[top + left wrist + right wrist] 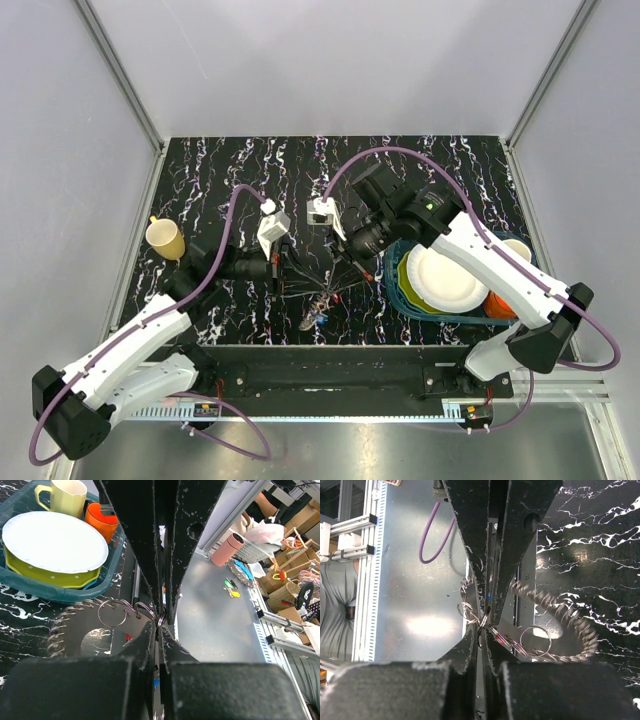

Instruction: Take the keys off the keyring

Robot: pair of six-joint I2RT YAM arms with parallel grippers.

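Robotics lab, aluminium-framed enclosure [122,75], black marbled table [200,175], cluttered shelves [292,540]

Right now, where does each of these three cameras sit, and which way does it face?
Top external: above and behind, looking down on the table; both arms show.
Left wrist: on the left arm, facing the bin of dishes; left end effector shut on the keyring.
Right wrist: on the right arm, facing the table's near edge; right end effector shut on the same keyring.
Shared: both wrist views show the keyring.

black white-veined tabletop [220,170] between plain pale grey walls [330,60]
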